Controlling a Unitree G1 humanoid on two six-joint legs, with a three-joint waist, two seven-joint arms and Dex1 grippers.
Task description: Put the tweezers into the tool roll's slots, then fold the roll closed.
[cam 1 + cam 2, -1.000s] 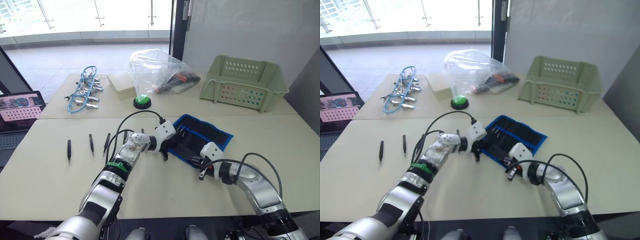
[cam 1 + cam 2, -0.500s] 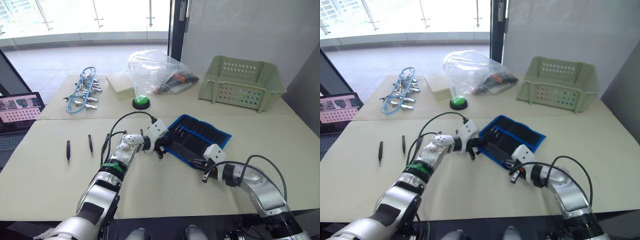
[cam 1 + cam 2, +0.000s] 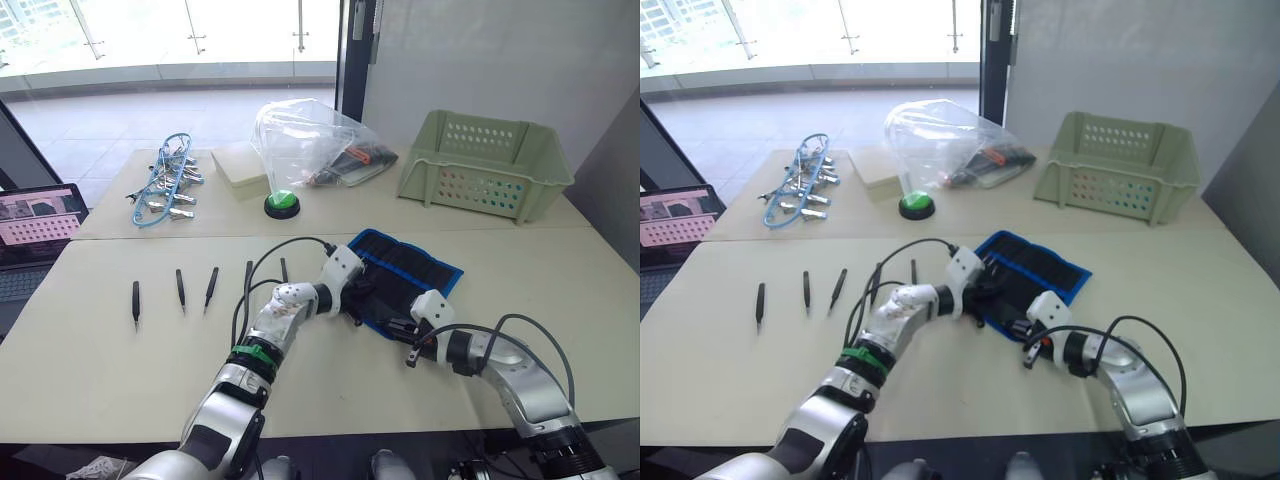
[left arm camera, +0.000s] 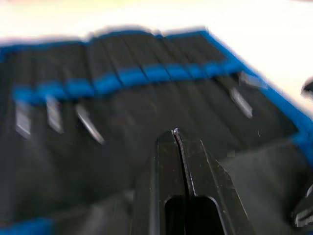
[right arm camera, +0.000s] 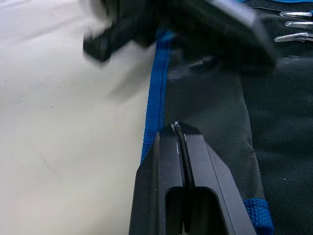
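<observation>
Both pincers, left (image 3: 352, 303) and right (image 3: 408, 333), are shut, the right resting on the roll (image 3: 415, 268), the left moving above it; tweezers (image 3: 180, 288) lie unslotted well left.

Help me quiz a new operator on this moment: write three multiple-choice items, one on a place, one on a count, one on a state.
1. Where do the tweezers lie?
A. In the basket.
B. On the table, to the robot's left of the tool roll.
C. Under the plastic bag.

2. How many tweezers lie loose?
A. Two.
B. Three.
C. Five.

3. The tool roll is:
A. open, inner face up.
B. folded shut.
C. rolled up and strapped.

Answers:
1 B, they lie in a row on the bare tabletop.
2 C, five slim black pieces can be counted in that row.
3 A, its slots and the blue edging all round are in plain sight.
</observation>
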